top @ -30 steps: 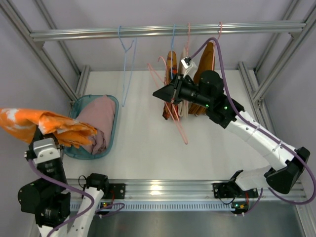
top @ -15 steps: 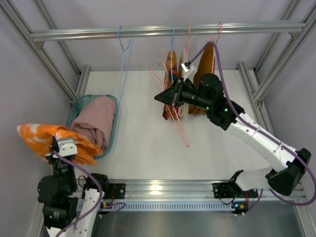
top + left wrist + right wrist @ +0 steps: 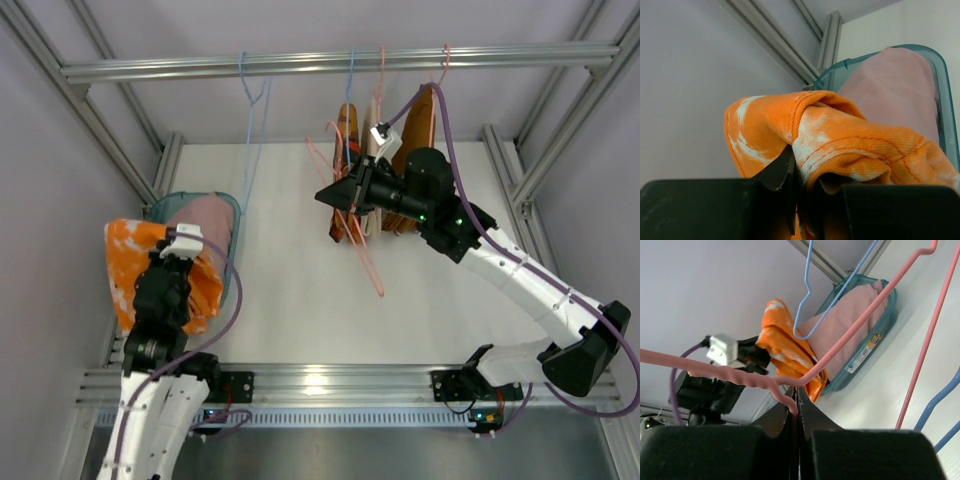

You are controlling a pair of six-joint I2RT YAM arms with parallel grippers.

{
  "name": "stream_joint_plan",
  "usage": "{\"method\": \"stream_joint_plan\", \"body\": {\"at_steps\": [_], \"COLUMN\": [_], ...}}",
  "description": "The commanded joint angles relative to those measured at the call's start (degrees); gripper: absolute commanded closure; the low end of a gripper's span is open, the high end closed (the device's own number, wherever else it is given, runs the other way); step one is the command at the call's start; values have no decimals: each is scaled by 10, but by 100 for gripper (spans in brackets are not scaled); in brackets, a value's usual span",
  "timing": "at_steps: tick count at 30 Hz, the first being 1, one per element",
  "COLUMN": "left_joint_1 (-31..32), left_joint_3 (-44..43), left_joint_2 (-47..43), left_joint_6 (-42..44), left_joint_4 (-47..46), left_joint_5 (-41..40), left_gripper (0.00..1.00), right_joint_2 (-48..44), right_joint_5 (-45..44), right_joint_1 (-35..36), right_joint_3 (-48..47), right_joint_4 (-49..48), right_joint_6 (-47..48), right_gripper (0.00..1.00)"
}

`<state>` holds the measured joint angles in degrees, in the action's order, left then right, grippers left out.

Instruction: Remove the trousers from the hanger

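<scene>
My left gripper [image 3: 807, 172] is shut on the orange trousers [image 3: 140, 265], a bunched cloth with white patches. It holds them just above the near left rim of the teal basket [image 3: 233, 210]. The cloth hides the fingertips from above. The pale pink trousers [image 3: 205, 225] lie folded inside the basket. At mid-table, my right gripper [image 3: 332, 192] is shut on the twisted neck of a bare pink wire hanger [image 3: 715, 371], held in the air. The hanger's frame [image 3: 365, 255] slants down toward the table.
A metal rail [image 3: 330, 65] crosses the back. On it hang a bare blue hanger [image 3: 255, 130], further wire hangers, a dark brown garment [image 3: 345, 130] and a patterned orange garment [image 3: 420, 120]. Slanted frame posts flank both sides.
My left arm has swung the orange trousers from the far left edge rightward to the basket's near rim. The right gripper and its pink hanger have barely moved.
</scene>
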<state>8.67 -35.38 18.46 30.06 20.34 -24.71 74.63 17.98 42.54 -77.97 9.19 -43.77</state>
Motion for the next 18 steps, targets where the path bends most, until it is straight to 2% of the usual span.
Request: {"method": "stream_joint_plan", "body": {"at_steps": [1, 5, 8, 12, 13, 18], "left_joint_1": [-3, -5, -26, -82, -118, -204], "left_joint_3": [14, 20, 22, 26, 23, -8], "left_joint_2": [91, 193, 267, 306, 314, 342], "left_joint_6": [-9, -33, -92, -183, -203, -298], "left_joint_4": [-227, -336, -391, -384, -376, -286], "left_joint_5": [17, 41, 65, 119, 128, 221], "left_gripper": [100, 100, 100, 94, 90, 79], "right_joint_2": [-9, -9, -9, -7, -7, 0], "right_joint_5": [2, 3, 5, 4, 4, 5], "right_joint_1": [-7, -7, -7, -7, -7, -7], "right_joint_3": [-13, -17, -22, -28, -30, -37], "right_joint_4": [-16, -16, -15, -12, -11, -8], "right_joint_6": [-3, -3, -3, -2, -1, 0], "right_gripper": [100, 100, 100, 100, 100, 100]}}
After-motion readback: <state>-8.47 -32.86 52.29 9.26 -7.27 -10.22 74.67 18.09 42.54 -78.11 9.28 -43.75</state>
